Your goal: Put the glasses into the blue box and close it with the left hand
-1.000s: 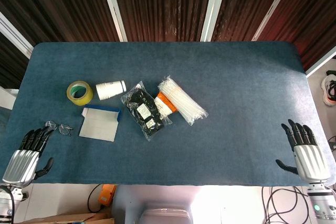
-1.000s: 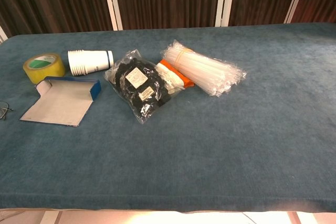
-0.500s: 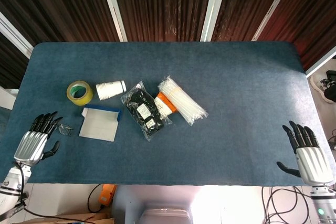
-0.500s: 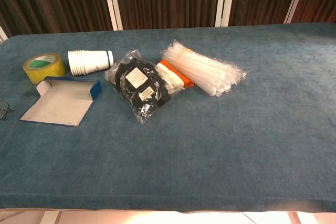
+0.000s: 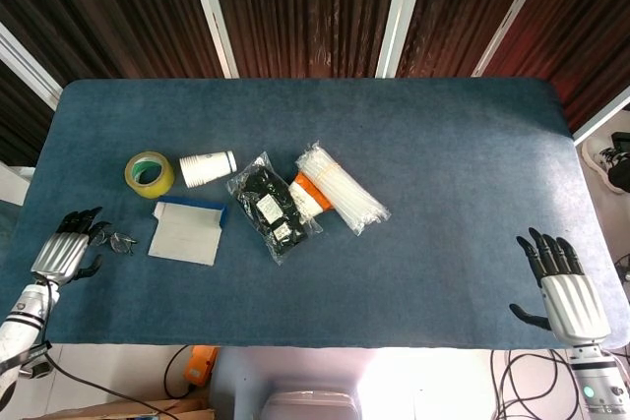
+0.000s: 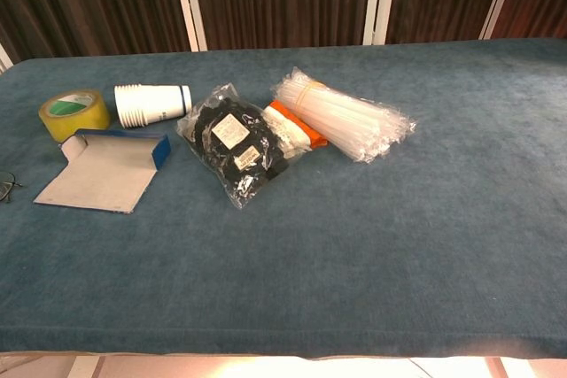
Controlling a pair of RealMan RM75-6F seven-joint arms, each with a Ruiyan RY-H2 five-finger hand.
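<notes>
The glasses (image 5: 118, 240) lie on the blue table near its left front corner; the chest view shows only a sliver of the glasses (image 6: 7, 187) at the left edge. Just right of them the blue box (image 5: 187, 228) lies open, its pale lid flap spread flat toward the front; in the chest view the box (image 6: 111, 170) shows its blue wall at the back. My left hand (image 5: 67, 245) hovers at the table's left edge, fingers apart, holding nothing, its fingertips just left of the glasses. My right hand (image 5: 559, 284) is open at the front right corner, far from everything.
Behind the box sit a yellow tape roll (image 5: 149, 173) and a lying stack of paper cups (image 5: 208, 168). To the right lie a black bag (image 5: 271, 209), an orange pack (image 5: 311, 194) and a clear bag of white sticks (image 5: 342, 188).
My left hand has moved forward and inward along the left edge, now nearly level with the glasses. My right hand shifted slightly left. The objects stayed put.
</notes>
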